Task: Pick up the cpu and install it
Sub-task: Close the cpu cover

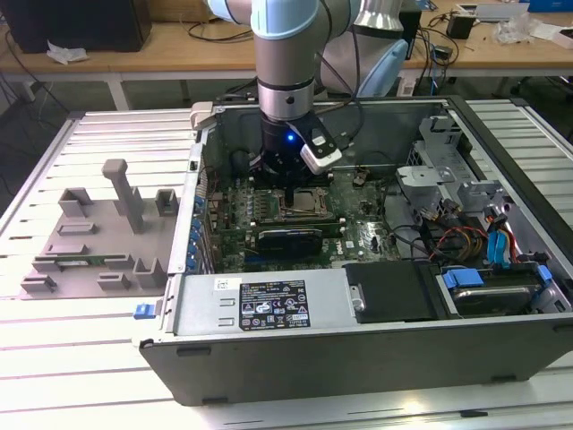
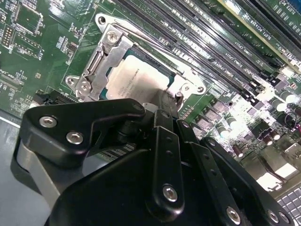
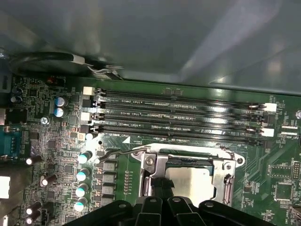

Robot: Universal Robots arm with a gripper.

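The gripper hangs low over the socket (inside the open computer case). The cpu lies in that socket. The gripper clasps nothing.

The arm is silver-grey tubing with pale blue joint caps, ending in a black wrist where a blue light glows. A white-and-grey camera module sits beside it, and a black cable loops alongside. The end effector is made of matte black linkage plates pinned with silver screws.

open computer case on slatted table | grey fixture at exterior view's left | green motherboard inside
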